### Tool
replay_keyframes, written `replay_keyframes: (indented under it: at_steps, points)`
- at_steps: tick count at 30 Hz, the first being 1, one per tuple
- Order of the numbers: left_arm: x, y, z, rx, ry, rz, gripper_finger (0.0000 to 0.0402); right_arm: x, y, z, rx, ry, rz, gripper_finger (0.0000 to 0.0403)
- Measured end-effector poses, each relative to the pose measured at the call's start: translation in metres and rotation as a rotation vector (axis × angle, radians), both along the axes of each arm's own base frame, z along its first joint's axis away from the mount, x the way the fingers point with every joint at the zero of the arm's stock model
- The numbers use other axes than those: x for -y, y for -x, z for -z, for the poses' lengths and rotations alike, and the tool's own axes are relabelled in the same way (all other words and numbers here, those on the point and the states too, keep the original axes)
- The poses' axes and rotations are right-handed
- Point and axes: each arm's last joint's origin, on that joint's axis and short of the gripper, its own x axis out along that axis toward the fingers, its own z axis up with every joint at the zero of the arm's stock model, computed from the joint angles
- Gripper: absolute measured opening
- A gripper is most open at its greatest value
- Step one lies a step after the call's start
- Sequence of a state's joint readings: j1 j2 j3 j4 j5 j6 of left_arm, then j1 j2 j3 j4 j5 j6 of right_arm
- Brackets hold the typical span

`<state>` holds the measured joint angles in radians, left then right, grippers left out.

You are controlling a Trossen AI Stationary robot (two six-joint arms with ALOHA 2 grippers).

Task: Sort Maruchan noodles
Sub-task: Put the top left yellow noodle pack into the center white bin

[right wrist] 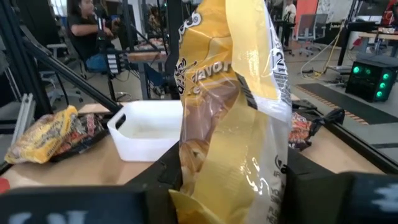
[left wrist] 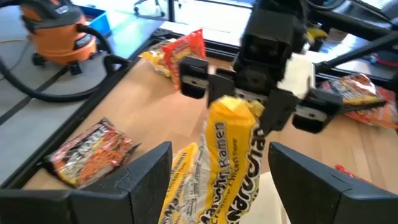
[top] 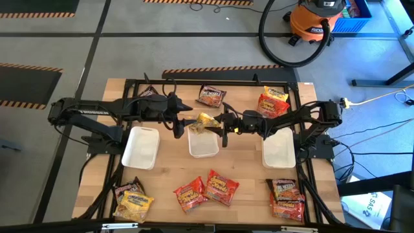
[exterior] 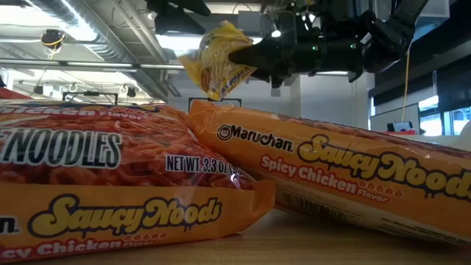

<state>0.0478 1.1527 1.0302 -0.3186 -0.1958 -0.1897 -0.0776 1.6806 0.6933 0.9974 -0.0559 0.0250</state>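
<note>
High view: right fingers (top: 218,122) clamped on crinkly yellow packet (top: 207,122) above mid white tray (top: 203,146), left fingers (top: 178,125) apart

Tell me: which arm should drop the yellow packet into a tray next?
Right. The right gripper already clamps the yellow packet above the middle tray. The left gripper is open beside it, holding nothing.

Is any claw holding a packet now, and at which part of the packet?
The right claw holds a yellow noodle packet by one short end, above the middle tray. The left claw is open beside it and holds nothing.
</note>
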Motion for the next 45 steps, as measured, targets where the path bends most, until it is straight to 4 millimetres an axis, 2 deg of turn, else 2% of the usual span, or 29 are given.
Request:
replay_keyframes:
  at_steps: [3, 8, 12, 20, 27, 35, 45]
  points:
    - [-0.005, -0.001, 0.002, -0.012, 0.014, 0.027, 0.0274, -0.001, 0.0, -0.003, 0.025, 0.002, -0.026, 0.0123]
    - [-0.019, 0.002, -0.009, 0.006, 0.083, 0.122, 0.0312, -0.001, 0.0, -0.003, 0.034, 0.002, -0.027, 0.0123]
    - [-0.021, 0.001, -0.004, -0.029, 0.088, 0.174, 0.0326, -0.002, 0.0, -0.006, 0.057, 0.011, -0.064, 0.0123]
    - [-0.02, -0.016, 0.013, -0.094, 0.14, 0.271, 0.0324, -0.004, 0.0, -0.006, 0.067, 0.062, -0.131, 0.0124]
    - [-0.018, -0.022, 0.018, -0.091, 0.202, 0.375, 0.0326, -0.003, 0.0, -0.007, 0.075, 0.071, -0.113, 0.0124]
    - [-0.02, -0.023, 0.019, -0.095, 0.169, 0.306, 0.0326, -0.001, 0.0, -0.009, 0.079, 0.064, -0.035, 0.0124]
    - [-0.024, -0.037, 0.035, -0.152, 0.153, 0.259, 0.0313, -0.001, -0.009, -0.015, 0.06, 0.065, -0.074, 0.0124]
